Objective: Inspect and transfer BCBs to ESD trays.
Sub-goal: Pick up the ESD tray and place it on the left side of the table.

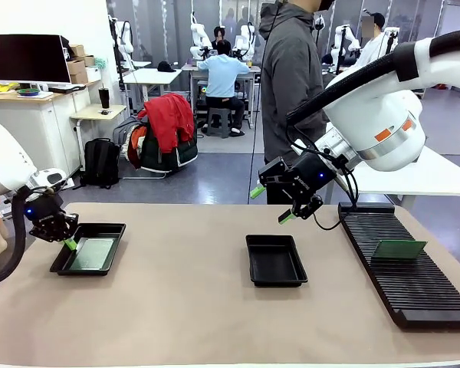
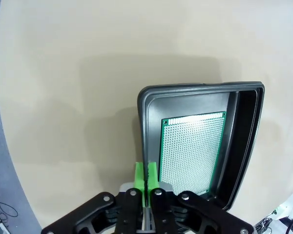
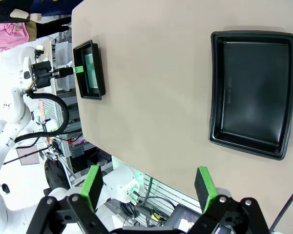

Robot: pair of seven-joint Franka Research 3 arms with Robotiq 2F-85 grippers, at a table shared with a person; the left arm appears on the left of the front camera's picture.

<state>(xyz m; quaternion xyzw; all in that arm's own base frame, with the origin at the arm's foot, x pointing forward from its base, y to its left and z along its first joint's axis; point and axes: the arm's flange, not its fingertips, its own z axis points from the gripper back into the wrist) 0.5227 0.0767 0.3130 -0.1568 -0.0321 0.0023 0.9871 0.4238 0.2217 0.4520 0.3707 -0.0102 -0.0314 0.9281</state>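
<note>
The left arm (image 1: 4,172) comes in low from the left edge. Its black wrist bends downward, so the left end effector (image 1: 70,242) points down at a slant close to the tabletop (image 1: 184,307), and its two green-padded fingers (image 2: 140,176) are closed on the rim of a black tray. The right arm (image 1: 379,115) reaches in high from the right side toward the middle, with the right end effector (image 1: 271,205) raised well above the tabletop and tilted down to the left, its fingers (image 3: 93,184) spread wide apart and empty.
</note>
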